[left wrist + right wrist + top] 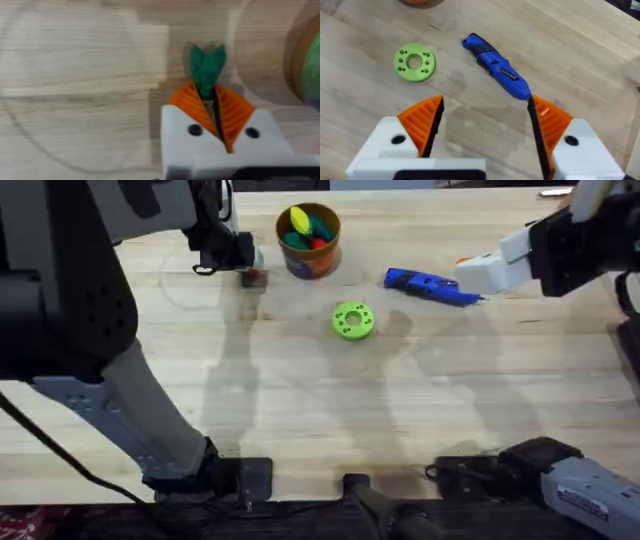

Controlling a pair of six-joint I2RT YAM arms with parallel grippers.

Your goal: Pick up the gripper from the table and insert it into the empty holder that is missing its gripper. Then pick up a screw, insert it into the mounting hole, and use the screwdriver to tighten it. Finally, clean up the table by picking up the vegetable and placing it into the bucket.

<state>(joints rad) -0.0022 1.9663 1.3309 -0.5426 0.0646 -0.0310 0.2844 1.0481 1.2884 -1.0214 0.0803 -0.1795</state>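
The vegetable (pixel 206 62) is a small piece with a green leafy top; it lies on the wood just left of the orange bucket (pixel 309 240). My left gripper (pixel 206 91) is shut on it, and the green end sticks out past the orange pads. In the overhead view this gripper (pixel 248 265) sits low over the reddish vegetable (pixel 252 278). The blue screwdriver (pixel 432 286) lies flat at the right. My right gripper (pixel 485 107) hovers open beside the screwdriver (pixel 496 67), holding nothing. The loose gripper, its holder and the screw are out of view.
A green ring-shaped disc (pixel 352 320) with small holes lies mid-table, also in the right wrist view (pixel 414 62). The bucket holds yellow, green and red toy pieces. Its rim (pixel 311 55) stands close beside my left gripper. Bare wood stretches toward the front edge.
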